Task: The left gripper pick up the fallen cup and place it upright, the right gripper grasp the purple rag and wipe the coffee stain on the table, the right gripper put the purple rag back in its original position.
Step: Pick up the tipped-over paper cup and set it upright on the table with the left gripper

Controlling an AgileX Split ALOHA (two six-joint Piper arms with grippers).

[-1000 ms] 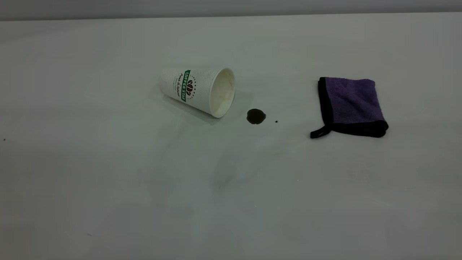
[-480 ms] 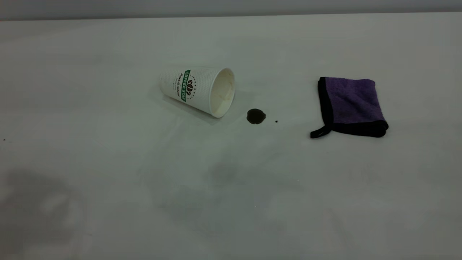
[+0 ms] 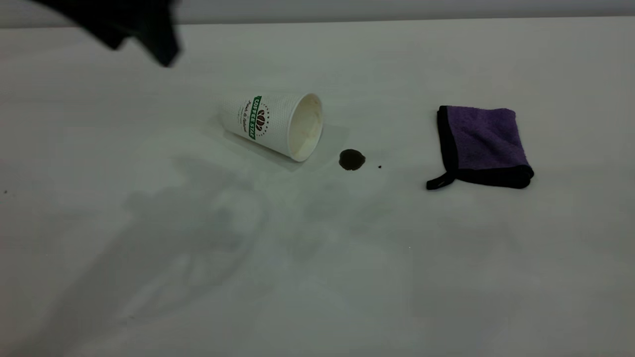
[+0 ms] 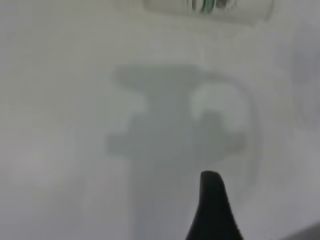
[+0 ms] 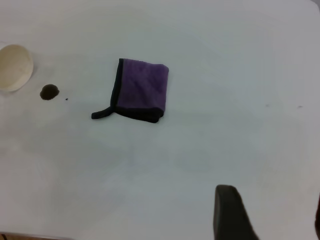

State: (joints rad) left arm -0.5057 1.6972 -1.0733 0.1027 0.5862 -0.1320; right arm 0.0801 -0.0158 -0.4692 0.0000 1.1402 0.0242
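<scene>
The cup [image 3: 272,124] lies on its side on the table [image 3: 317,277], its mouth turned toward the coffee stain [image 3: 351,159] just to its right. My left gripper [image 3: 155,40] hangs blurred above the table's far left, well apart from the cup, which lies at the edge of the left wrist view [image 4: 210,6]. One black fingertip [image 4: 212,200] shows there with a wide gap beside it, so the gripper is open and empty. The purple rag [image 3: 483,144] lies flat at the right. My right gripper [image 5: 270,210] is open, high and well back from the rag [image 5: 141,90].
A tiny dark speck [image 3: 380,167] lies just right of the stain. The arm's broad shadow [image 3: 188,223] falls on the table in front of the cup. The table's far edge [image 3: 397,20] runs along the top.
My left gripper has come into the exterior view at the top left. Its shadow has spread across the table toward the cup. Cup, stain and rag have not moved.
</scene>
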